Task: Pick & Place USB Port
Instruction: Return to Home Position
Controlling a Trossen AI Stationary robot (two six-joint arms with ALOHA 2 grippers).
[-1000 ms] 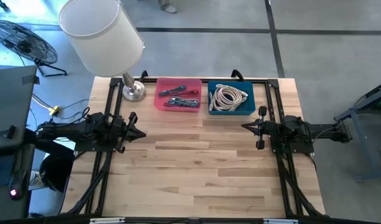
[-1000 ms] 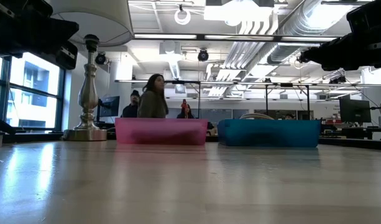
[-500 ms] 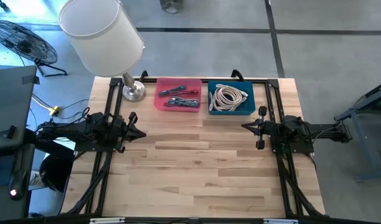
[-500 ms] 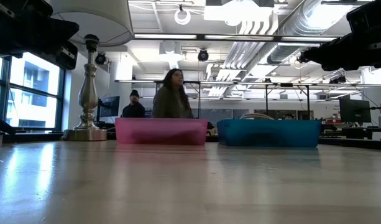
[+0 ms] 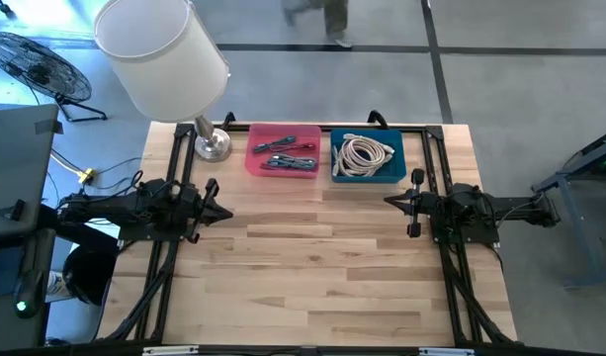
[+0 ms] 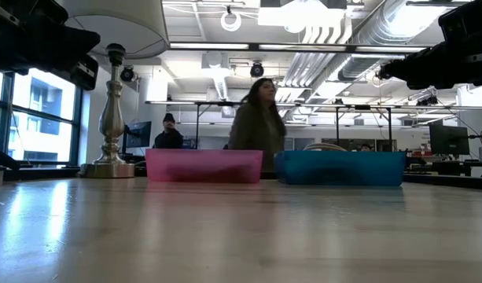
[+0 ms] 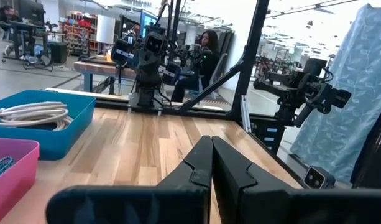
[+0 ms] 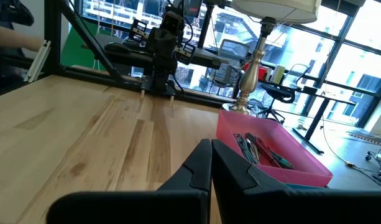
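Person farther right; red bin well apart from L hand

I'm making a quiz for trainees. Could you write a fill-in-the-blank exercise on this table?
The blue bin holds a coiled ____.
The red bin stands between the blue bin and the ____.
The left gripper and right gripper are both ____.
Missing words: cable; lamp; shut.
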